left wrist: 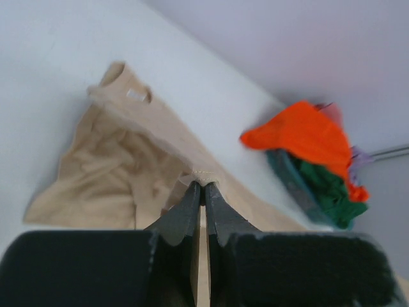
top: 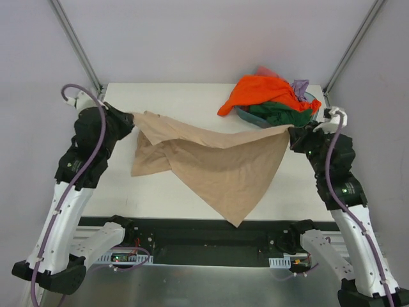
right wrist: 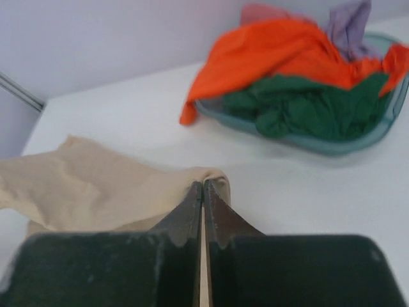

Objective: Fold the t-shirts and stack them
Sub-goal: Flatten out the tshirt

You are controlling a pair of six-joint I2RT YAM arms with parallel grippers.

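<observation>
Two corners of the tan t-shirt (top: 217, 163) are pinched, one in the closed left tool (top: 131, 120), one in the closed right tool (top: 291, 133), so its long edge stretches crosswise between them while its body drapes onto the table (top: 179, 96).

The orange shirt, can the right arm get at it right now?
Probably not yet: the right gripper is shut on a corner of the tan shirt. The orange shirt lies close beyond, bare table between, so it must let go first.
</observation>
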